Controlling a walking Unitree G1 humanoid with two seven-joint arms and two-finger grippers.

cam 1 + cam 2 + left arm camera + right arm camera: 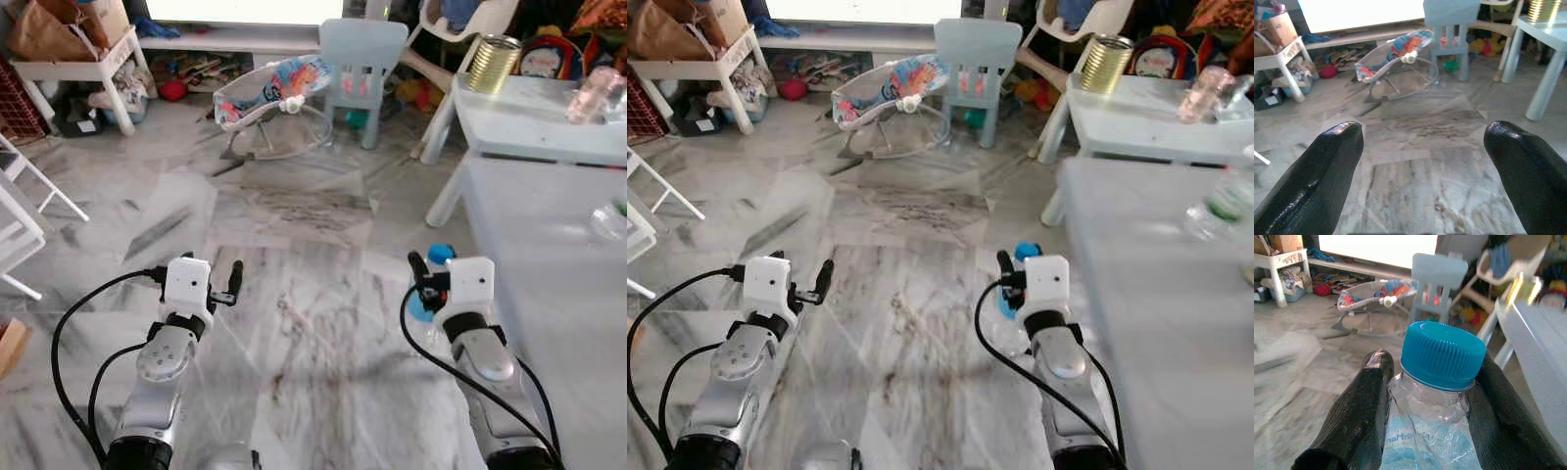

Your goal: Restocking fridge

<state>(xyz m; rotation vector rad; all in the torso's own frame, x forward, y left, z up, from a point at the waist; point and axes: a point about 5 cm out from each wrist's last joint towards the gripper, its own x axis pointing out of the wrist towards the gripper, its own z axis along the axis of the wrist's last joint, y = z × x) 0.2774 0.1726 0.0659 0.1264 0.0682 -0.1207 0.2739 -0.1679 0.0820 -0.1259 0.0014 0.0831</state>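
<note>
My right gripper (1426, 406) is shut on a clear plastic water bottle (1425, 435) with a blue cap (1442, 354); both black fingers (1359, 411) press its neck. In the left eye view the bottle's blue cap (440, 255) shows just ahead of the right gripper (423, 279), held low over the marble floor beside a grey table (549, 284). My left gripper (1420, 156) is open with nothing between its fingers (1317, 171), held over the floor at the left (220, 284).
A white table (529, 122) at the far right carries a tin can (493, 63) and a clear bottle (591, 94). A baby bouncer (272, 93) and a pale blue small chair (362, 59) stand ahead. White shelves (83, 69) stand at the far left.
</note>
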